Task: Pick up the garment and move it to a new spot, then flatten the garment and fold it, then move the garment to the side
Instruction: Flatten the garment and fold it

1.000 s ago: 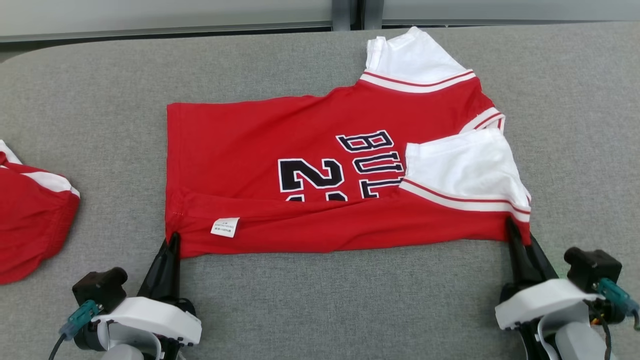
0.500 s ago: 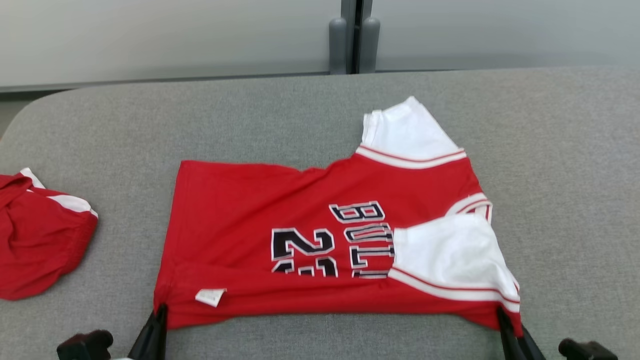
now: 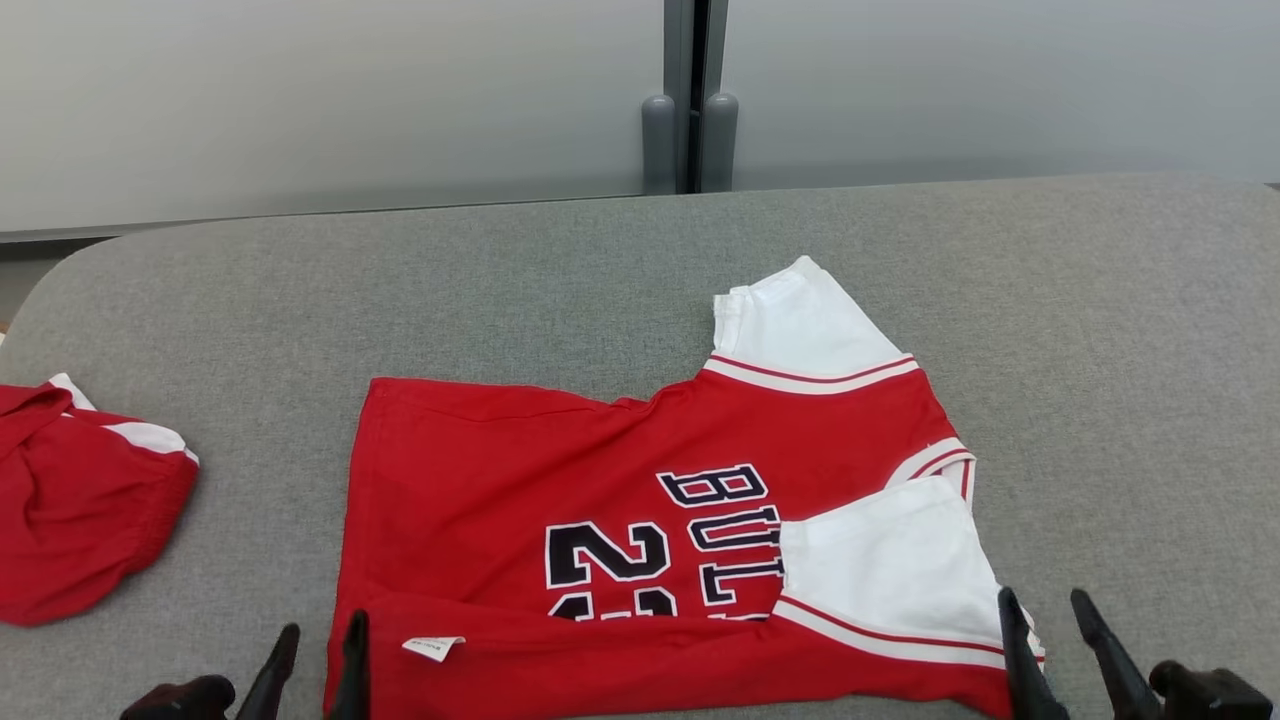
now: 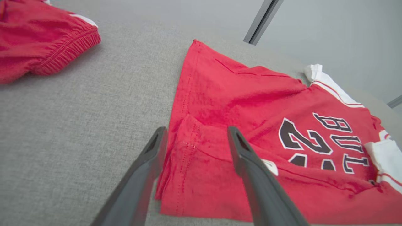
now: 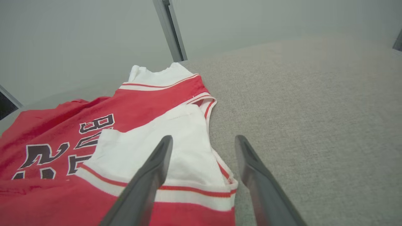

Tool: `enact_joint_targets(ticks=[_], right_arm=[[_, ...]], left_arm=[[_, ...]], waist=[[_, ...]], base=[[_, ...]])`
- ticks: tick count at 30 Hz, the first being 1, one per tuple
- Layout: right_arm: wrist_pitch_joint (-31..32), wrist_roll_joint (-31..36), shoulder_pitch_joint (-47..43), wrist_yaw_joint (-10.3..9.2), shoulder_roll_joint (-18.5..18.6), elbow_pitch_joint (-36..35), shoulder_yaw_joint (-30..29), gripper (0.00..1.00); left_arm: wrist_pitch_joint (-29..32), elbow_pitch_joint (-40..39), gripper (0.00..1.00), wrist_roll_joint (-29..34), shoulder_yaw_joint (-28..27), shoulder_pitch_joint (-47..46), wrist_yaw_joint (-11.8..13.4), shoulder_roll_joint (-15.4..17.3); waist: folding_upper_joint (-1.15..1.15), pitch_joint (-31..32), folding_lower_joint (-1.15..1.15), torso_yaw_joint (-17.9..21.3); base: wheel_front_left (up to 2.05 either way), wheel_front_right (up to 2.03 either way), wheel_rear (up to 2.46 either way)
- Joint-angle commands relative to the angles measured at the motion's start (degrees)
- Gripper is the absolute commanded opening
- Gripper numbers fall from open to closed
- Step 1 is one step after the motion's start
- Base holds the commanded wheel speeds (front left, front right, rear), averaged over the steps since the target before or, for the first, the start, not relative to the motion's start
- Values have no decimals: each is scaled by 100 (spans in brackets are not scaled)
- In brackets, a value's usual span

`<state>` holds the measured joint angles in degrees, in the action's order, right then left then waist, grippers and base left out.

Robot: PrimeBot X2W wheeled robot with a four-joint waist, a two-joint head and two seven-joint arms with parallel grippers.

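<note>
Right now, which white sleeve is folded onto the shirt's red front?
The near sleeve, beside the right hand; it partly covers the lettering, while the far sleeve sticks out.

Garment (image 3: 600,480) lies flat on counter (image 3: 1100,350), mid-width, close to the near edge. Hem end is toward the left edge, collar end toward the right edge. Far sleeve (image 3: 790,320) points at the far edge; near sleeve (image 3: 880,560) lies on top of the body. Second garment (image 3: 80,510) is at the left edge, well apart. Left fingers (image 3: 352,665) straddle the garment's near-left corner; right fingers (image 3: 1018,655) straddle its near-right corner.
</note>
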<state>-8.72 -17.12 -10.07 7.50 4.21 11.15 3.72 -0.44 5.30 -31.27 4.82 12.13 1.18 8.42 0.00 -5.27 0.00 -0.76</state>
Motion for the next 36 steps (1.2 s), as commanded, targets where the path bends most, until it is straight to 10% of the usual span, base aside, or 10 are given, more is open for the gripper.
enact_joint_targets(ticks=[1,20,36], right_arm=[[-102,155,176,-2,9,-170,-44,100],[129,797,631,-2,45,-1541,-105,100],[50,685,1167,-2,-28,-1420,104,100]], left_arm=[[-218,-100,100,139,-5,-195,62,13],[-1293,-216,100,1233,136,-978,379,238],[-188,2330,100,639,395,-3648,-384,220]], waist=[[0,-35,0,18],[0,-79,0,84],[0,-1077,0,156]], base=[[0,0,0],[0,0,0],[0,0,0]])
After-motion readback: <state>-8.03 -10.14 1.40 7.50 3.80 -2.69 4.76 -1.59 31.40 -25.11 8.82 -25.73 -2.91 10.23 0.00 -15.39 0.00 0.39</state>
